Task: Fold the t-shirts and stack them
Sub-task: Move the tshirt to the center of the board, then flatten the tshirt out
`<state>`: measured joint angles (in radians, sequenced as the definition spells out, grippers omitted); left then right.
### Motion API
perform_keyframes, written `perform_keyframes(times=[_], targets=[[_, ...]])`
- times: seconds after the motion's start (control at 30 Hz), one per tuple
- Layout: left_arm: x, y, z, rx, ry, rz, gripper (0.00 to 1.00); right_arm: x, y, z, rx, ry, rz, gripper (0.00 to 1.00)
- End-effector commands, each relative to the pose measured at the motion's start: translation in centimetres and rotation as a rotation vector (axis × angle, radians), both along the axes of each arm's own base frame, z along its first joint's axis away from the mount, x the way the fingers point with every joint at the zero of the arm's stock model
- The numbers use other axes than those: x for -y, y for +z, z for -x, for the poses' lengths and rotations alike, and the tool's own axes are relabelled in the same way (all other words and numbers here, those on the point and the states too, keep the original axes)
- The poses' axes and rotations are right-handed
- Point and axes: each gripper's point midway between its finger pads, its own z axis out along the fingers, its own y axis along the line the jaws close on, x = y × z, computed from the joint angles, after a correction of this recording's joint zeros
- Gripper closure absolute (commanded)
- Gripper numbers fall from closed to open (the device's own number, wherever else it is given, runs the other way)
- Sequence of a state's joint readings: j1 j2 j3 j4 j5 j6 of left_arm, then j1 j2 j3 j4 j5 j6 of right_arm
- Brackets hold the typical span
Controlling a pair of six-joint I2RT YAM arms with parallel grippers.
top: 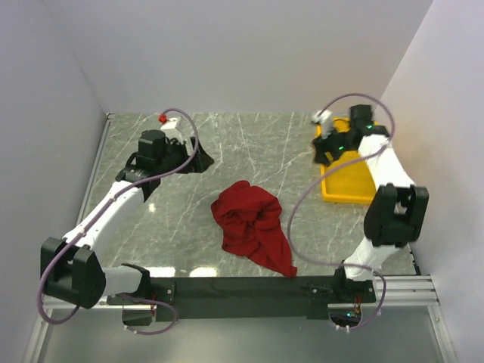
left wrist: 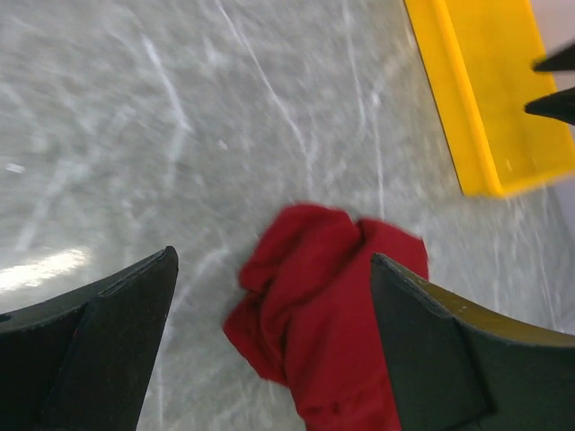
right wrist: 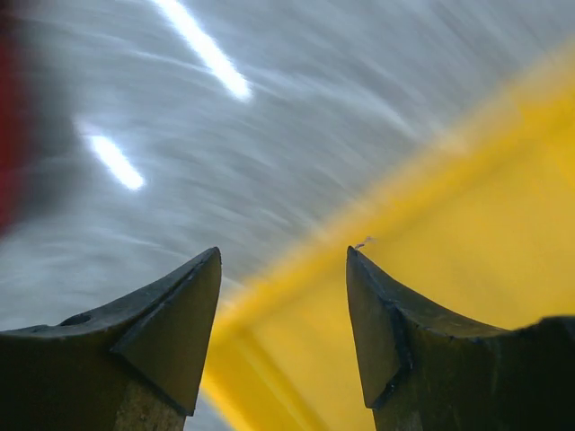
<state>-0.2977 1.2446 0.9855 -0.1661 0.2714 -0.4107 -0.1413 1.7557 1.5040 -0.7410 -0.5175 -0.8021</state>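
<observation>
A dark red t-shirt (top: 252, 224) lies crumpled in a heap on the marble table, near the front middle. It also shows in the left wrist view (left wrist: 328, 310), below and ahead of the fingers. My left gripper (top: 195, 159) hovers at the back left, above and left of the shirt; it is open and empty (left wrist: 274, 269). My right gripper (top: 327, 149) is over the left rim of the yellow tray, open and empty (right wrist: 283, 256). The shirt's neck tag is hidden.
A yellow plastic tray (top: 349, 180) stands at the right of the table; it shows in the left wrist view (left wrist: 490, 99) and blurred in the right wrist view (right wrist: 449, 251). White walls close the back and sides. A black rail (top: 249, 289) runs along the front edge.
</observation>
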Motion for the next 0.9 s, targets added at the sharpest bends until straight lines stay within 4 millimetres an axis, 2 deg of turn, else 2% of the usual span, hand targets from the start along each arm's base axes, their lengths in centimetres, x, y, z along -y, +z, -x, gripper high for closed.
perform_keyframes(times=[0.0, 0.03, 0.07, 0.1, 0.13, 0.23, 0.33, 0.37, 0.53, 0.6, 0.63, 0.7, 0.77, 0.8, 0.83, 0.87], targets=[[3.1, -2.2, 3.0, -0.084, -0.229, 0.024, 0.07, -10.3, 3.9, 6.5, 0.112, 0.454, -0.234, 0.35], [4.1, -2.5, 3.9, -0.091, -0.286, 0.01, 0.07, -11.8, 4.1, 8.0, 0.123, 0.543, -0.272, 0.35], [4.3, -3.5, 4.8, -0.134, -0.309, -0.01, 0.07, -12.4, 4.5, 8.9, 0.13, 0.579, -0.28, 0.36], [4.7, -4.2, 5.1, -0.146, -0.335, -0.039, 0.07, -14.7, 4.2, 10.9, 0.078, 0.653, -0.299, 0.35], [5.6, -4.6, 6.1, -0.157, -0.376, -0.056, 0.08, -15.5, 4.1, 11.7, 0.072, 0.705, -0.298, 0.35], [6.7, -6.7, 8.4, -0.211, -0.44, -0.127, 0.09, -17.6, 2.8, 15.0, -0.018, 0.807, -0.301, 0.34], [7.2, -8.3, 10.5, -0.239, -0.474, -0.179, 0.08, -18.5, 0.7, 17.3, -0.093, 0.83, -0.289, 0.34], [7.0, -9.1, 11.1, -0.251, -0.474, -0.199, 0.08, -18.6, 0.7, 17.4, -0.088, 0.824, -0.288, 0.34], [7.3, -9.4, 12.1, -0.215, -0.464, -0.237, 0.13, -18.8, 0.5, 16.9, -0.084, 0.754, -0.298, 0.34], [6.9, -10.4, 11.3, -0.22, -0.421, -0.307, 0.21, -18.6, 0.3, 16.4, -0.073, 0.735, -0.277, 0.34], [6.9, -11.2, 11.8, -0.243, -0.42, -0.356, 0.24, -18.5, 0.1, 16.4, -0.085, 0.721, -0.278, 0.34], [6.8, -12.4, 11.0, -0.272, -0.392, -0.434, 0.37, -18.5, -0.1, 16.3, -0.091, 0.709, -0.275, 0.35], [6.6, -12.5, 9.7, -0.271, -0.33, -0.488, 0.55, -18.6, -0.1, 16.0, -0.094, 0.688, -0.28, 0.35], [6.6, -13.0, 9.4, -0.283, -0.323, -0.506, 0.75, -18.6, -0.2, 15.9, -0.1, 0.675, -0.283, 0.35], [6.6, -12.8, 9.0, -0.273, -0.311, -0.513, 0.84, -18.6, -0.2, 15.8, -0.102, 0.668, -0.283, 0.35], [6.9, -11.6, 8.1, -0.235, -0.288, -0.503, 0.99, -18.6, -0.4, 15.7, -0.109, 0.658, -0.283, 0.35]])
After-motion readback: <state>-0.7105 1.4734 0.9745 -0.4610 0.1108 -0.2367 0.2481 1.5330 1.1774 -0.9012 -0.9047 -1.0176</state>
